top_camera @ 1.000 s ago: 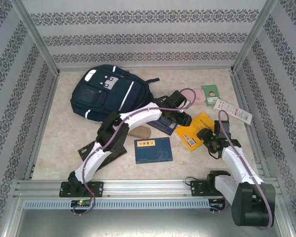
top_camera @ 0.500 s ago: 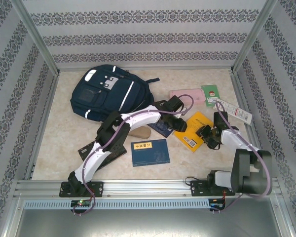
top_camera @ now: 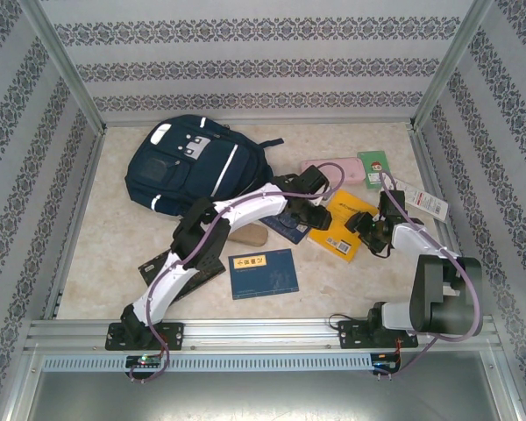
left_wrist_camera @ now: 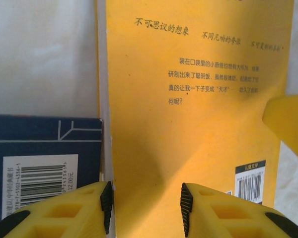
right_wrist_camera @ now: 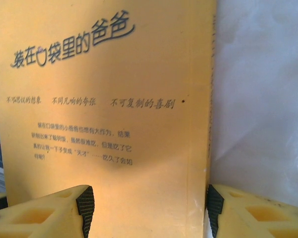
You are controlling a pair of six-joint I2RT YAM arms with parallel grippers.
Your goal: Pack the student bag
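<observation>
**Navy bag lies apart on the left; both grippers are empty over the yellow book**

Navy fabric marks the student bag [top_camera: 191, 162]. It lies flat on the table [top_camera: 114, 228], well to the left of the left gripper [left_wrist_camera: 145, 206] and farther from the arm bases. Whether its pockets are open, and what it holds, cannot be told.

A blue book [top_camera: 263, 272] lies to the left of that gripper and nearer the bases. A dark blue book [left_wrist_camera: 39, 148] with a barcode lies just left of its left finger, against the edge of the yellow book [left_wrist_camera: 198, 124].

The left gripper's jaws stand apart and hold nothing. One finger is at the yellow book's left edge and the other is over its cover.

The right gripper [right_wrist_camera: 149, 208] is spread wider and is also empty. Its left finger is over the cover, and its right finger is at the book's right edge, over bare table.

Beyond this gripper lie a pink pouch [top_camera: 320, 167] and a green card [top_camera: 374, 167], with a white strip [top_camera: 416, 196] to its right. Whether the pouch is open cannot be told.
</observation>
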